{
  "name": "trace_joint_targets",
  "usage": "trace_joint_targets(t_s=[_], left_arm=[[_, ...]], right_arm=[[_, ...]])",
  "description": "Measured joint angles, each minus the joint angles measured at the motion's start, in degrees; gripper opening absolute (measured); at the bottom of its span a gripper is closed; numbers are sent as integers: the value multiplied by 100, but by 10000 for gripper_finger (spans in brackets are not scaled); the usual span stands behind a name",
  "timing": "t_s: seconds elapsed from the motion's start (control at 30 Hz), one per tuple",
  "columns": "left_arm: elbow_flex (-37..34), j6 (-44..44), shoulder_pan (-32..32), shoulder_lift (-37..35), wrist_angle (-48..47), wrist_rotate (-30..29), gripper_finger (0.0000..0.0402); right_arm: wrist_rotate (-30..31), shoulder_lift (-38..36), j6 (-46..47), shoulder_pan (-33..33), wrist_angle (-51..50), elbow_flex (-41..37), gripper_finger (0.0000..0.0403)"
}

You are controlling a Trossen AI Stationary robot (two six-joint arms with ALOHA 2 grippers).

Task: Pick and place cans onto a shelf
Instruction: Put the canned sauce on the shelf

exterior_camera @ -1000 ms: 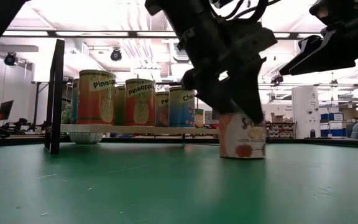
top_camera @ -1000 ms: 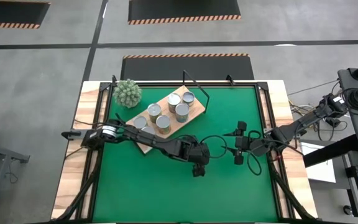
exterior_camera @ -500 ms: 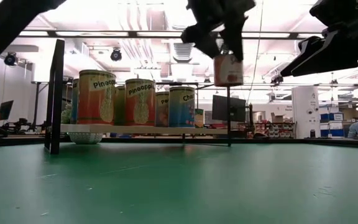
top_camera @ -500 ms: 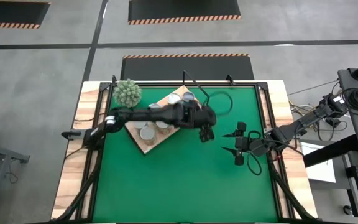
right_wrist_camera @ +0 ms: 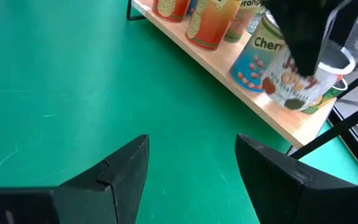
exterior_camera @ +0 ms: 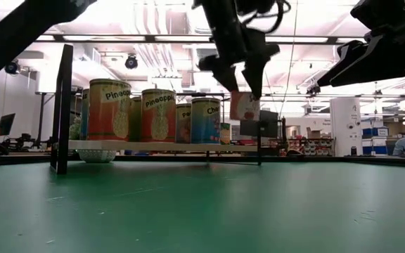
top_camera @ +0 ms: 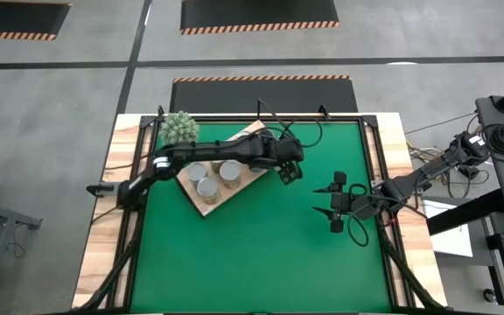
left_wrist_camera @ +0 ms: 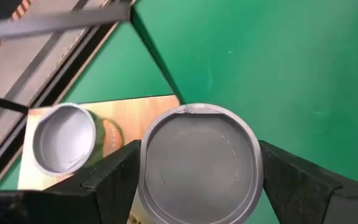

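Holding a can point(left_wrist_camera: 196, 163) pinched above the shelf point(top_camera: 254, 173) end, left gripper point(top_camera: 288, 166); shelf bears other cans; right gripper point(top_camera: 329, 208) waits, jaws spread.

Green desk point(top_camera: 261, 254) open across front and middle. Shelf point(top_camera: 206, 202) crowded with cans point(top_camera: 207, 187); only its corner by the wire frame point(top_camera: 274, 116) has room. Left arm point(top_camera: 226, 153) spans the shelf, plant point(top_camera: 180, 129) blocks the back corner.
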Motion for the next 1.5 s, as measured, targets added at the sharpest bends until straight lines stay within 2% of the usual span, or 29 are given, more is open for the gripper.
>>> trace_joint_targets(t_s=[0.2,0.7,0.97,1.27,1.5], left_arm=[[-7,-73,7,241,21,-562,279],[-9,33,46,580,233,-783,279],[-20,85,53,601,209,-1343,284],[-26,236,73,604,211,-1339,317],[-26,281,83,604,149,-1345,322]], right_arm=[[-1,0,0,0,0,-13,226],[-1,2,-34,0,-3,-24,226],[-1,2,-46,0,0,-35,226],[-1,2,-46,0,0,-38,226],[-3,2,-46,0,0,-39,226]])
